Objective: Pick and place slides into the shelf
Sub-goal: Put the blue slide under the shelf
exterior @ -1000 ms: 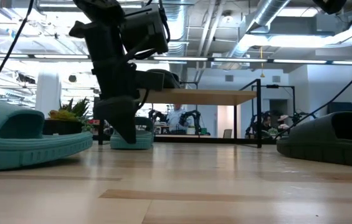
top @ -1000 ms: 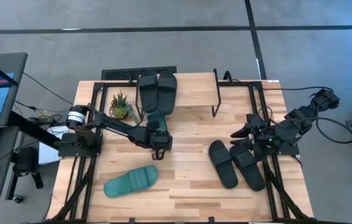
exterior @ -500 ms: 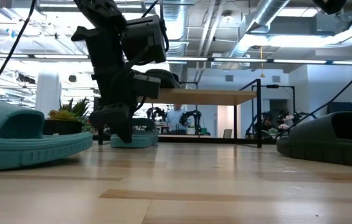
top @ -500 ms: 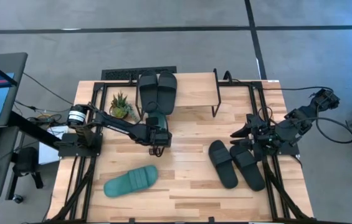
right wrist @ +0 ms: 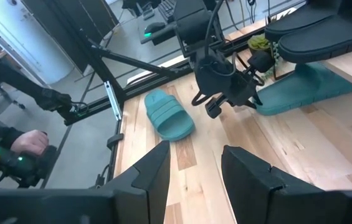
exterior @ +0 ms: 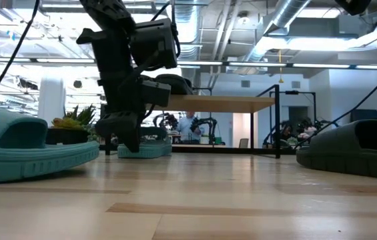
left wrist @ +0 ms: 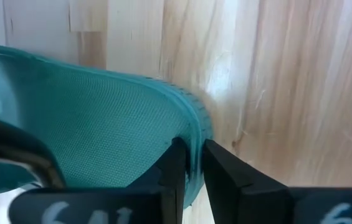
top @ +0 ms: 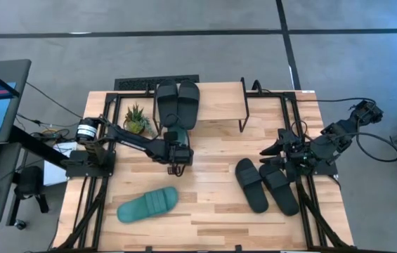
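- Risk, as I judge it: the left gripper (left wrist: 189, 163) bites only the thin rim at the end of the teal green rubber slide sandal (left wrist: 101, 118); so shallow a hold on soft, flexing rubber could let the edge peel out once the sandal is lifted or dragged.
- Second risk: the sandal lies partly under the low shelf with the light wooden top board and thin black legs (top: 219, 98), with the black rubber pair (top: 178, 103) on the board above. A pull at an angle could catch the sandal or the wrist on a leg or the board edge and shift the rack.
- Third: a small potted green plant (top: 136, 118) stands just beside the arm, on the side away from the other robot; a wide elbow swing could knock it.
- Claw state: the left fingers stand nearly together, pinched on the teal sandal's rim, one finger on either side of the edge. The sandal rests on the wooden tabletop (top: 212, 204), not yet raised.
- Other teal green slide (top: 147, 204) lies loose behind the claw, well apart, toward the table's near edge.
- Right gripper (right wrist: 194, 158) waits with fingers parted and nothing between them, at the far side by two black slides (top: 266, 185).
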Robot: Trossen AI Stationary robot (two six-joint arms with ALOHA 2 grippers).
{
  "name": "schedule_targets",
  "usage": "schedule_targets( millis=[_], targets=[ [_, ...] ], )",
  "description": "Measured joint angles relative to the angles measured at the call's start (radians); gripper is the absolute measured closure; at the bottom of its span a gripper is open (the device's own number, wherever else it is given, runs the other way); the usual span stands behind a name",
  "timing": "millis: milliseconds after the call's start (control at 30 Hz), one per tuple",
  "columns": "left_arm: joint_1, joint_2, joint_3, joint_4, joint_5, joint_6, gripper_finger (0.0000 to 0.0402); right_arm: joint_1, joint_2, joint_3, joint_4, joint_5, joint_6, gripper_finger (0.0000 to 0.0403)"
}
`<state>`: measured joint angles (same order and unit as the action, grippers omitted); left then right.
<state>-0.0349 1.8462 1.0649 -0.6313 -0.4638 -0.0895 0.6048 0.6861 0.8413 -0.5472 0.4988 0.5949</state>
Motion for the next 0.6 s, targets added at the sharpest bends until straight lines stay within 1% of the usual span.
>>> schedule_targets(
  millis=[467,500,600],
  targets=[
    [0.032,-0.001,-0.001,0.047,0.005,0.017,0.0367,0.0,0.0,0.0,-0.006,0.0,0.0,0.0272],
    [0.034,-0.001,-0.001,0.052,-0.002,0.016,0.0367,0.0,0.0,0.0,-0.006,0.0,0.0,0.0272],
    [0.052,0.007,-0.004,0.062,-0.075,0.009,0.0367,0.0,0.0,0.0,-0.006,0.0,0.0,0.0272]
  ],
)
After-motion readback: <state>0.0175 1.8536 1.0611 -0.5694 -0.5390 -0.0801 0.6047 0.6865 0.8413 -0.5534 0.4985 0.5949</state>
